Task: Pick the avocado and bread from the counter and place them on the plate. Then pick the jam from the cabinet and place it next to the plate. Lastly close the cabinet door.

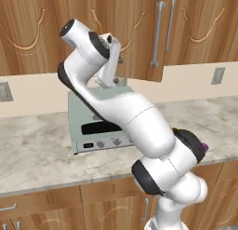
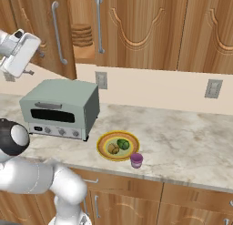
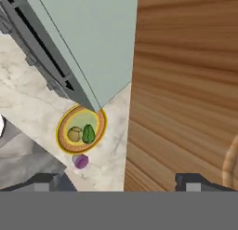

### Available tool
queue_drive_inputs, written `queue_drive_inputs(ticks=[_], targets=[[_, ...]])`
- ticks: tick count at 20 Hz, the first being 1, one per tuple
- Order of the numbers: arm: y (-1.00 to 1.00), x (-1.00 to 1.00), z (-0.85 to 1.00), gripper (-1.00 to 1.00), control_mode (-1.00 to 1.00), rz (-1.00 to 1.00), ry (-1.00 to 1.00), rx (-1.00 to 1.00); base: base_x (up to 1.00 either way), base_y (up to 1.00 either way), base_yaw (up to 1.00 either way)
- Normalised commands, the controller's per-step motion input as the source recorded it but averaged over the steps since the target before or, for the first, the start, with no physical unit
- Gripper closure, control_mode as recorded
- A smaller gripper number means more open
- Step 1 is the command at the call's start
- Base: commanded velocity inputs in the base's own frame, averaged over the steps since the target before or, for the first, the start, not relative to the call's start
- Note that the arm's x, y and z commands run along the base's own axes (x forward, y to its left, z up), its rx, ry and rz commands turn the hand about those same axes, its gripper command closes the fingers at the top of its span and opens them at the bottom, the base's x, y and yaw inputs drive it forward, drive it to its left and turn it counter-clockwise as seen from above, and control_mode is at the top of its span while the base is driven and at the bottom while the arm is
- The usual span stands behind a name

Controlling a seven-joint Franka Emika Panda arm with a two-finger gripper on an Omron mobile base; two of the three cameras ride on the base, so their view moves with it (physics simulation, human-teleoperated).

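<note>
Your pincer (image 3: 118,181) is released and holds nothing. The open cabinet door (image 3: 186,84) stands upright, just beside it on the right; push that way. Avocado (image 2: 123,144) and bread (image 2: 113,149) lie on the plate (image 2: 103,142), jam (image 2: 136,160) beside.

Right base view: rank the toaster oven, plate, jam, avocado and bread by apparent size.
1. toaster oven
2. plate
3. jam
4. avocado and bread: look about alike, too close to rank.

Avocado (image 2: 123,144) and bread (image 2: 113,149) on plate (image 2: 104,140), jam (image 2: 136,160) touching its rim, cabinet door (image 2: 45,33) ajar
</note>
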Motion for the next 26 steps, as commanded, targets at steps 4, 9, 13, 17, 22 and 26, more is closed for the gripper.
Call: queue_drive_inputs(ticks=[4,9,13,17,22,26], targets=[[-0.50,1.00,-0.24,-1.00,-1.00,0.65,-0.26,0.20,0.00,0.00,0.00],[-0.74,1.00,-0.44,-1.00,-1.00,0.50,-0.16,0.19,0.00,0.00,0.00],[-0.70,1.00,-0.94,-1.00,-1.00,0.46,-0.10,0.03,0.00,0.00,0.00],[-0.82,1.00,-1.00,-1.00,-1.00,0.48,-0.15,0.00,0.00,0.00,0.00],[-0.94,1.00,-1.00,-1.00,-1.00,0.45,-0.27,0.00,0.00,0.00,0.00],[-0.84,1.00,-1.00,-1.00,-1.00,0.46,-0.41,0.00,0.00,0.00,0.00]])
